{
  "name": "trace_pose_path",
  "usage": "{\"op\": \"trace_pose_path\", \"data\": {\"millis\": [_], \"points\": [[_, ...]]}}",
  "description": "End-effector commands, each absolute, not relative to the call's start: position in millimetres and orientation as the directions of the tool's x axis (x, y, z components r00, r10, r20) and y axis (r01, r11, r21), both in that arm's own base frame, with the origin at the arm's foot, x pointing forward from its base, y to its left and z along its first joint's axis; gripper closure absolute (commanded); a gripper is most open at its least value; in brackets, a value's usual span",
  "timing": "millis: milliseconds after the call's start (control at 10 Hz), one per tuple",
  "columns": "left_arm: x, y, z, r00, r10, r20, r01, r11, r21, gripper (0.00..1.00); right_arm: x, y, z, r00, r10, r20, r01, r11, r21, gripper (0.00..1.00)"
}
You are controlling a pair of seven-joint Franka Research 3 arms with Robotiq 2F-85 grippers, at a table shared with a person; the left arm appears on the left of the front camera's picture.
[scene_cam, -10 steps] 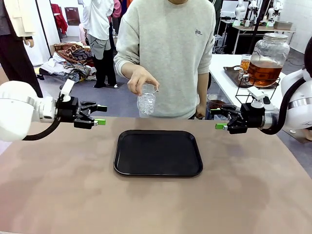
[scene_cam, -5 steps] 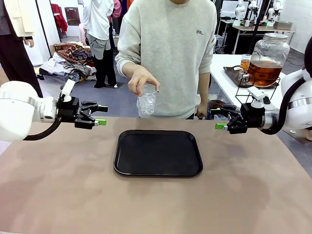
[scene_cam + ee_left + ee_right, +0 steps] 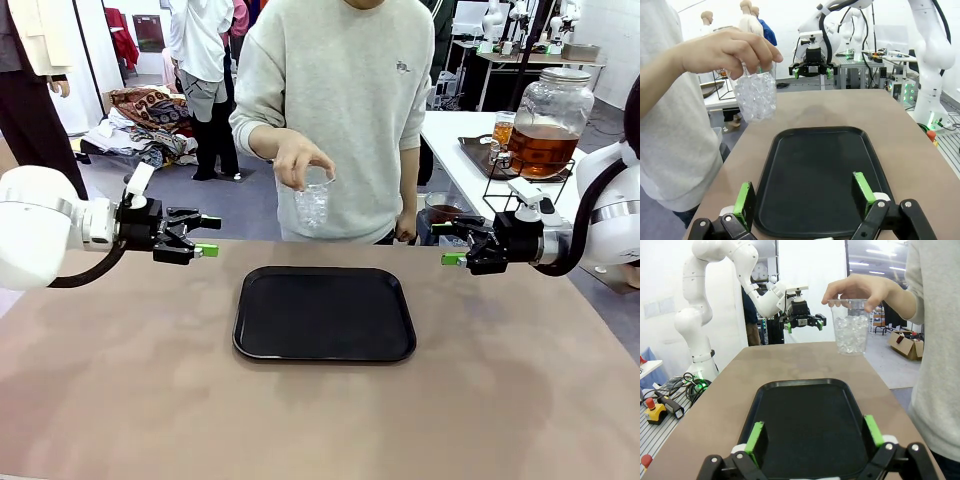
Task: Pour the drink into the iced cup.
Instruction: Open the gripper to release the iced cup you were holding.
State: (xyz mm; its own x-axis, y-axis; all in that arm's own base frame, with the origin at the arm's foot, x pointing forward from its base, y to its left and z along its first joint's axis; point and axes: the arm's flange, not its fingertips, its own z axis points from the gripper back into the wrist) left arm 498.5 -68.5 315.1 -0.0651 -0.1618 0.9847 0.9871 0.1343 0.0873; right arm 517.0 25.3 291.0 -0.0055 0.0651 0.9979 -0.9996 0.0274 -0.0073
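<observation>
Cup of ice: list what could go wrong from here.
1. The person's hand holds the cup by its rim from above, off the table near the far edge of the tray; it could slip and scatter ice.
2. Both grippers, left and right, hover with jaws open on either side of the tray; an early reach might bump the hand.

In the front view the person's hand [image 3: 303, 158] covers part of the rim of the cup [image 3: 314, 205], so its top edge cannot be fully seen. The person is cut off above the shoulders by the top edge. The right arm [image 3: 610, 215] runs out of the picture's right side, and the left arm [image 3: 35, 235] out of the left. In the left wrist view the tray [image 3: 817, 180] has its near edge hidden behind the gripper's fingers [image 3: 744, 204]. The jar [image 3: 546, 122] has its base hidden behind a black stand.
</observation>
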Motion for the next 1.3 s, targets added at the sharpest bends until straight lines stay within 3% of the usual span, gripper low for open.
{"op": "trace_pose_path", "data": {"millis": [0,1200], "points": [[499.7,-69.0,316.6,-0.062,-0.160,0.985,0.987,0.134,0.084,0.00,520.2,27.3,295.2,-0.004,0.071,0.997,-1.000,0.026,-0.006,0.00],[499.7,-69.0,316.6,-0.062,-0.160,0.985,0.987,0.134,0.084,0.00,520.2,27.3,295.2,-0.004,0.071,0.997,-1.000,0.026,-0.006,0.00]]}}
